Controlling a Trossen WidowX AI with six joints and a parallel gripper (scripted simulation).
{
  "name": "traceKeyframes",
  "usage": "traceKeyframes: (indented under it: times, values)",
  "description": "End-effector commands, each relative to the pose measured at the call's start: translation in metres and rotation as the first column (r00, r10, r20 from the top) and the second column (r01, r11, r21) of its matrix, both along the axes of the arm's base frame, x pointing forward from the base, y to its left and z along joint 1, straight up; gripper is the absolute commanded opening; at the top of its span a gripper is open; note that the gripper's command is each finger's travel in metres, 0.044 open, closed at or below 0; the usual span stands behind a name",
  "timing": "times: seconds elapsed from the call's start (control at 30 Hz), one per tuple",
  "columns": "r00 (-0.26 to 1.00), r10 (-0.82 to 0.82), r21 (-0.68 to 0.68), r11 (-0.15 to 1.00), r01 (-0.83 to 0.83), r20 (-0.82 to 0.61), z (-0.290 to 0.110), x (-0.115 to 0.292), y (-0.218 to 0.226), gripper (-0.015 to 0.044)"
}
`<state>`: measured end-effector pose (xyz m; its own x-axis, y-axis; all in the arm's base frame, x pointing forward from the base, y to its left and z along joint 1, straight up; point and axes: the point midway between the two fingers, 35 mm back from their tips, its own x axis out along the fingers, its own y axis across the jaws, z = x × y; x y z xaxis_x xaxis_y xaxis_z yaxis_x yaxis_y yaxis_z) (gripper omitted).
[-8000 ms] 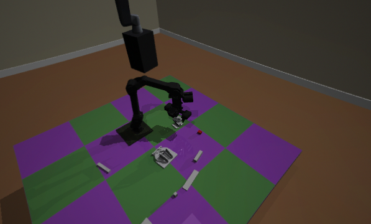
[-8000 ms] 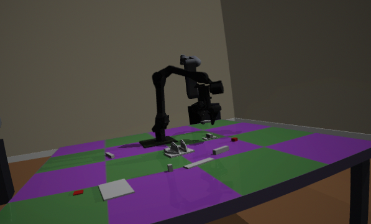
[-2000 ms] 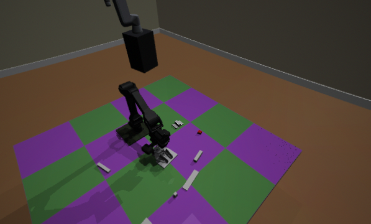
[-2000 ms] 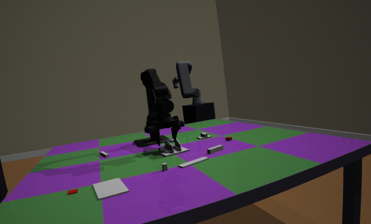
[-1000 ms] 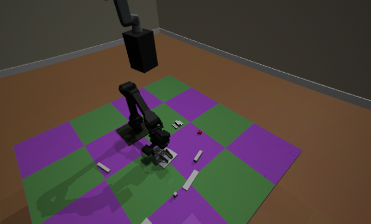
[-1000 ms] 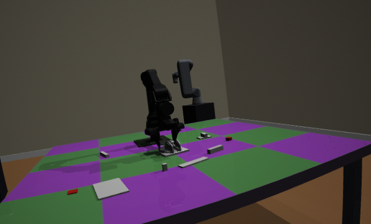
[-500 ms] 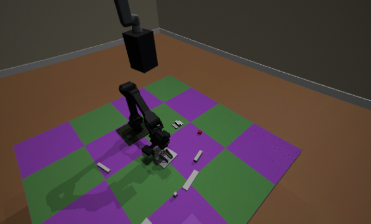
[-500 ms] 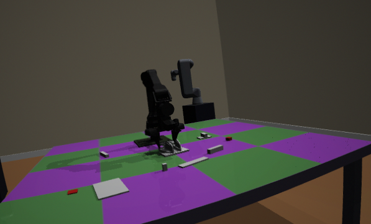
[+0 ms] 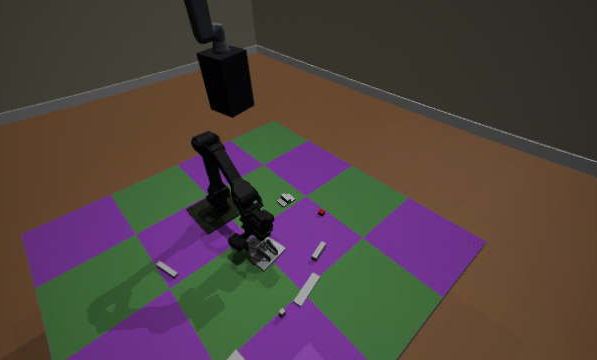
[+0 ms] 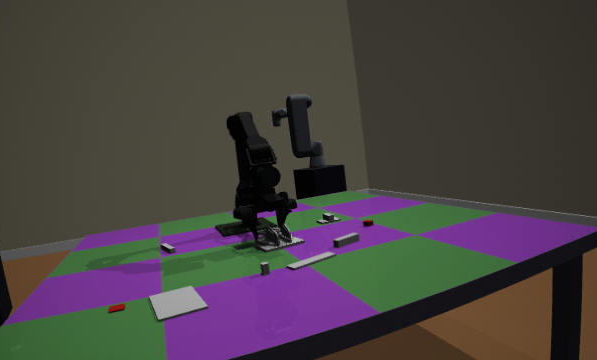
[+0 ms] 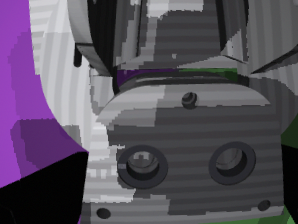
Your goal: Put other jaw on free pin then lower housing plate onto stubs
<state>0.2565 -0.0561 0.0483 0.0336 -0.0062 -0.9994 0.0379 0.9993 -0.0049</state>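
Note:
My gripper [image 10: 269,235] [image 11: 180,159] is shut on the housing plate [image 11: 192,125], one dark finger at each side in the wrist view. The plate has two dark-ringed holes; something rounded and grey shows inside each, more brightly in the left. Both lie over the pale base [image 9: 278,249] [image 10: 296,242]. The two jaws stand on the base, small in the top and exterior views; in the wrist view the left jaw [image 11: 79,22] and right jaw [image 11: 272,35] extend beyond the plate's far edge. The gear teeth and pins are hidden under the plate. I cannot tell whether it is fully seated.
A pale block [image 9: 319,250] [image 10: 346,240], a flat strip [image 9: 307,289] [image 10: 311,260] and a small block [image 9: 282,312] [image 10: 264,268] lie near the base. Another bar [image 9: 167,269] [image 10: 168,248] lies left. A red block [image 9: 321,212] [image 10: 368,223] lies behind; a white square [image 10: 178,302] is in front.

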Motion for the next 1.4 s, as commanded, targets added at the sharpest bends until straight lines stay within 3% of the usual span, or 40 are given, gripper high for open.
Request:
traceKeyframes:
  times: [0.0, 1.37]
  values:
    - [1.000, 0.000, 0.003, 1.000, 0.000, -0.003, -0.0026, -0.0008, 0.0006, 0.0351]
    - [1.000, -0.001, 0.003, 1.000, 0.001, -0.003, -0.0076, -0.0007, 0.0006, 0.0351]
